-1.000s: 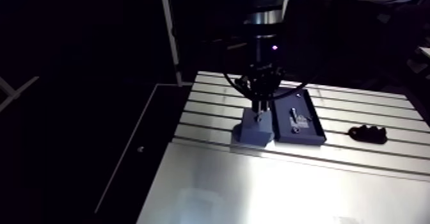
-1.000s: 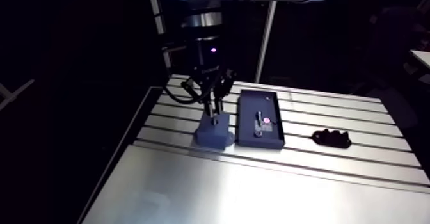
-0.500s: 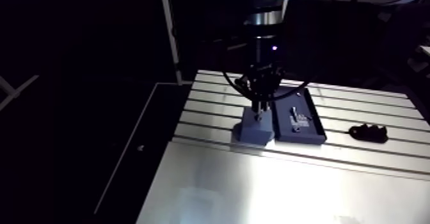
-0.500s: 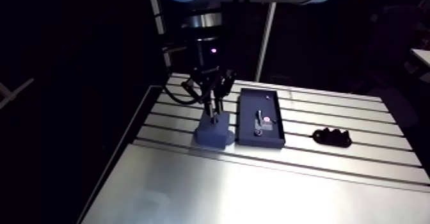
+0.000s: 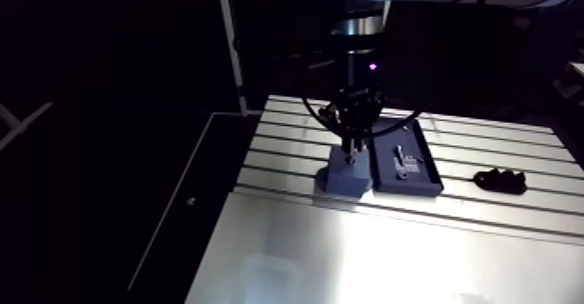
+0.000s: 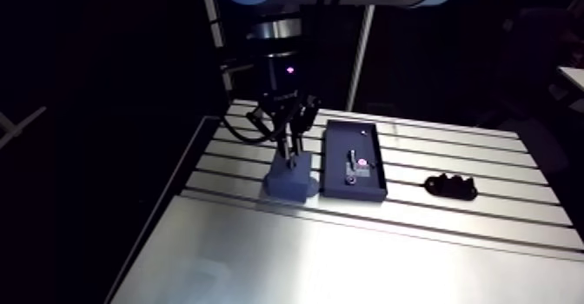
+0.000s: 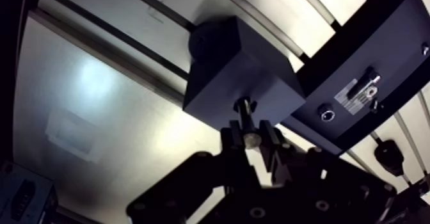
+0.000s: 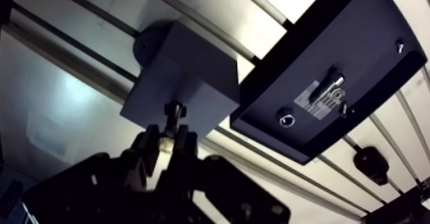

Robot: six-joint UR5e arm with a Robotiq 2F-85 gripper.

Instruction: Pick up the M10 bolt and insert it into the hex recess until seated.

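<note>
Fingers are closed on a short metal M10 bolt, one dark pad on each side of its bright head end. The bolt hangs roughly upright with its shank pointing down. Its lower end meets the top face of a dark grey-blue square block. The wrist view does not show how far the shank has gone into the block, nor the outline of any recess around it. A round foot shows at the block's base on its far side.

In the arm view the block stands on a slotted aluminium tabletop, near its left edge. Just to the right of the block, close but apart from it, lies a black rectangular shallow tray. The tray holds a small pale label with a bit of metal hardware on it and a small round ring beside that. Farther right, well apart from the tray, a small black lumpy part rests on the slats. On the near side the slats give way to a smooth, brightly lit metal sheet.
</note>
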